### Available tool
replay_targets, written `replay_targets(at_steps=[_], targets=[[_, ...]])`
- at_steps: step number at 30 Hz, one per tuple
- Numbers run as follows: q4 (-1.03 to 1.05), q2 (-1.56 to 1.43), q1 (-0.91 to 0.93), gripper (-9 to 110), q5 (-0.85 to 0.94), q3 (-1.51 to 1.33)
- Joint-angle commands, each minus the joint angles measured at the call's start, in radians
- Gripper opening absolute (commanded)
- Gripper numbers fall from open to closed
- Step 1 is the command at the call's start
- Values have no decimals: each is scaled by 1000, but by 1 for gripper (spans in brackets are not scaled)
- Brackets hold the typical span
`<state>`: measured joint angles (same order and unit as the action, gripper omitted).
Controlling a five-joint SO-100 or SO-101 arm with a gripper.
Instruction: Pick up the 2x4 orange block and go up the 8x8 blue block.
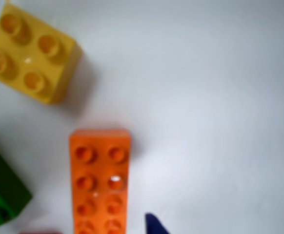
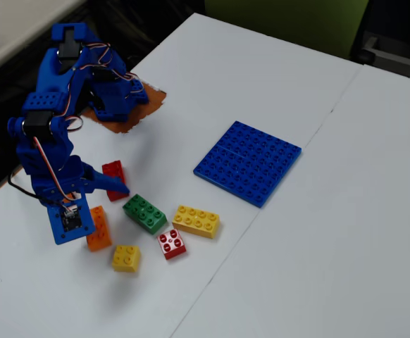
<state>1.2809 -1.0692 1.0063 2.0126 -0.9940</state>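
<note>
The 2x4 orange block point(image 1: 99, 180) lies flat on the white table and runs lengthwise out of the bottom edge of the wrist view. In the fixed view the block point(image 2: 99, 229) lies at the lower left, partly under my blue arm. My gripper point(image 1: 95, 229) is open and hangs low over the block's near end. One dark blue fingertip point(image 1: 153, 225) shows just right of the block, with a gap between them. In the fixed view my gripper point(image 2: 96, 210) is spread above the block. The 8x8 blue block point(image 2: 248, 162) lies flat well to the right, with nothing on it.
A yellow four-stud brick point(image 1: 30, 52) lies beyond the orange block, and a green brick point(image 1: 0, 195) to its left. The fixed view shows a red brick point(image 2: 113, 174), green brick point(image 2: 145, 213), yellow oblong brick point(image 2: 196, 220), red-and-white brick point(image 2: 171, 243) and yellow square brick point(image 2: 126, 258).
</note>
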Motion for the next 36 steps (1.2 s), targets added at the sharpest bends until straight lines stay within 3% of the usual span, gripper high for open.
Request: replay_targets(at_steps=[1, 27, 36], targets=[[-31, 31, 6, 46, 2, 81], [-44, 198, 46, 37, 20, 150], [25, 170, 25, 25, 18, 149]])
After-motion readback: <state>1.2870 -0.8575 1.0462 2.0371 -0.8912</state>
